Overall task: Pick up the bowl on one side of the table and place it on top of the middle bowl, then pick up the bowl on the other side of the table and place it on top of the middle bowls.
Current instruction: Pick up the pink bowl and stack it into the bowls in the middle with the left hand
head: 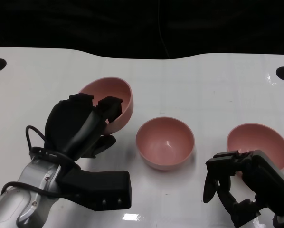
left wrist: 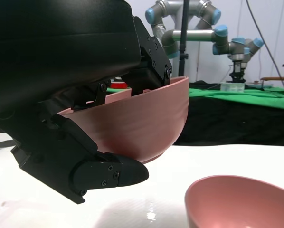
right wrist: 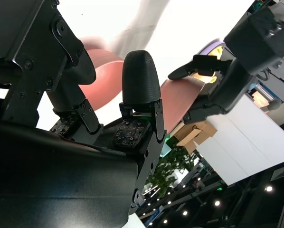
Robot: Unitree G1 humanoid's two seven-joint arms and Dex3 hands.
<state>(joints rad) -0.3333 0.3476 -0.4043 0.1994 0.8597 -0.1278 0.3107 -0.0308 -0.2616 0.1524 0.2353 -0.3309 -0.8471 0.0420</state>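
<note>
Your left hand (head: 87, 126) is grasping the left bowl (head: 114, 97): fingers are hooking over its rim into the inside, a thumb is pressing under the outer wall. The left wrist view is showing this bowl (left wrist: 142, 121) tilted and clear of the table (head: 203, 80), mouth tipping away from level. Taking the middle bowl (head: 165, 141) as landmark: the held bowl is sitting just to its left and slightly behind, apart from it. The right bowl (head: 258, 142) is resting on the table well to the landmark's right. Your right hand (head: 241, 187) is waiting just in front of that right bowl, fingers closed, grasping nothing.

Risks you are facing, as I am judging them:
- The grip is lying on one side of the rim only. A smooth wall and a tilt are inviting the bowl to swing or slip out during the carry.
- If you are lowering it while tilted, its low edge is likely striking the middle bowl's rim and shoving that bowl sideways, or seating crooked.
- The fingers inside the bowl are going to be trapped between nested walls unless you are releasing early; withdrawing late may be dragging the stack.
- The thumb underneath may be catching the middle bowl's rim first.

Writing: I am finding no readable brand, label or text on the bowls, hands or table.
</note>
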